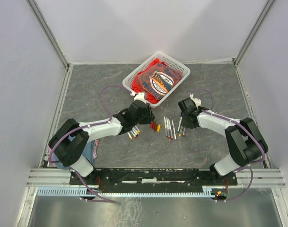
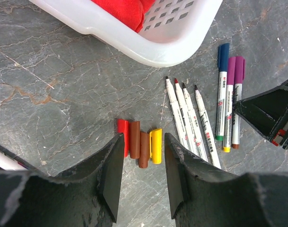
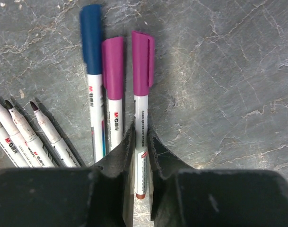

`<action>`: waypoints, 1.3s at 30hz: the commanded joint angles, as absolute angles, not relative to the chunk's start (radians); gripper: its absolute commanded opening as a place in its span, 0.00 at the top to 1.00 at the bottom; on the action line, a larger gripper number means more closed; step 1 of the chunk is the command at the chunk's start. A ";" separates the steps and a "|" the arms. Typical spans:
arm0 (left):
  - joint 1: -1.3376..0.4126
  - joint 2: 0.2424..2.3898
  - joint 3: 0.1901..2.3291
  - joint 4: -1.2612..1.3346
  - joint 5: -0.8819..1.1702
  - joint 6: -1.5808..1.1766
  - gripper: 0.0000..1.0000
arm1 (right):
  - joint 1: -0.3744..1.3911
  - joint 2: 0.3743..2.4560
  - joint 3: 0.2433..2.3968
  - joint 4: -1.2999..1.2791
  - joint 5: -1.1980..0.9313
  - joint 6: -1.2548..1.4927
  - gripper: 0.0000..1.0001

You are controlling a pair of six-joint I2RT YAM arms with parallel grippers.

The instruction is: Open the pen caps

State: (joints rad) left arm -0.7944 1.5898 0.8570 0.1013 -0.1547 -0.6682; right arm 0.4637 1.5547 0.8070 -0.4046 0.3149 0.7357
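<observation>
Right hand [image 3: 140, 135] grips the purple-capped pen [image 3: 141, 109] by its barrel, needing a firm, level hold so the cap [image 3: 142, 61] pulls straight.

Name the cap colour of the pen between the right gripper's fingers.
Purple cap, clearest in the right wrist view.
</observation>
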 commanded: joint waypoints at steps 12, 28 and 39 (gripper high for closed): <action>-0.809 1.539 0.903 0.137 -0.048 -0.692 0.48 | 0.461 1.297 0.682 -0.438 0.282 0.701 0.99; -0.784 1.650 0.881 0.472 0.287 -0.926 0.45 | 0.580 1.068 0.683 -0.312 -0.031 0.593 0.99; -0.776 1.674 0.884 0.482 0.292 -0.935 0.45 | 0.652 1.078 0.726 -0.270 -0.083 0.616 0.99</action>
